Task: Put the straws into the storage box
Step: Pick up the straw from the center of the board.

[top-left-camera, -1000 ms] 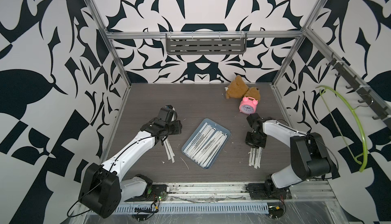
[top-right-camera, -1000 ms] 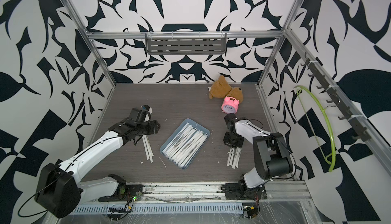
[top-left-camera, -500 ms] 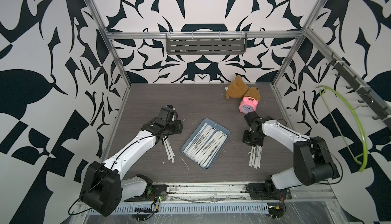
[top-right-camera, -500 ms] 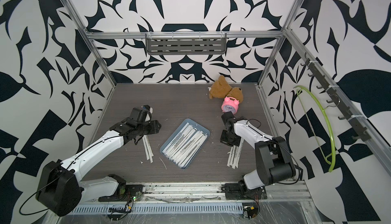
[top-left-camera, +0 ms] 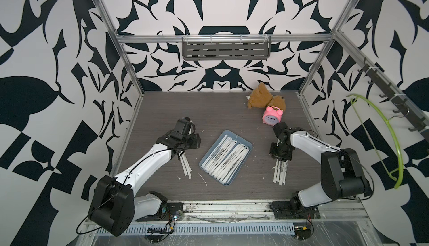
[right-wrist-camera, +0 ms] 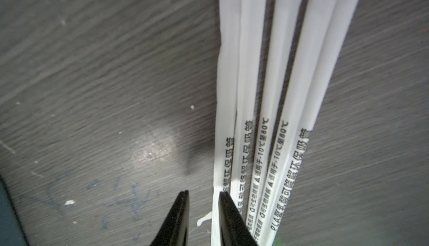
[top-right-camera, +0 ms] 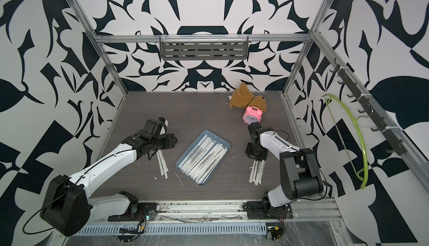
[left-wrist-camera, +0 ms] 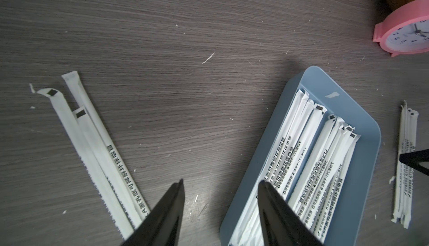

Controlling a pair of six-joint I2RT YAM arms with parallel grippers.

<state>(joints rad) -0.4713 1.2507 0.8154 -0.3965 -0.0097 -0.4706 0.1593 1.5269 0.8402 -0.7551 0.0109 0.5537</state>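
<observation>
The storage box (top-left-camera: 211, 148), a shallow blue-grey tray, lies at the table's middle with several straws (top-left-camera: 228, 159) packed in it. Three loose straws (top-left-camera: 185, 167) lie left of it, and several more straws (top-left-camera: 281, 174) lie to its right. My left gripper (left-wrist-camera: 220, 183) hovers open over the gap between the left straws (left-wrist-camera: 92, 145) and the box rim (left-wrist-camera: 371, 163), holding nothing. My right gripper (right-wrist-camera: 204, 193) is low over the middle of the right-hand straws (right-wrist-camera: 262, 117), its jaws slightly open. One finger lies over the outermost straw, whose wrapper edge shows in the gap.
A brown teddy bear (top-left-camera: 260, 98) and a pink alarm clock (top-left-camera: 272, 117) sit at the back right, close behind my right arm. A grey slotted shelf (top-left-camera: 226, 51) hangs on the back wall, a green hanger (top-left-camera: 392, 135) on the right wall. Small white scraps (top-left-camera: 203, 178) dot the table.
My right gripper's jaws have parted from shut to a narrow gap over the right-hand straws. The left arm has hardly moved, and all the straws lie where they were.
</observation>
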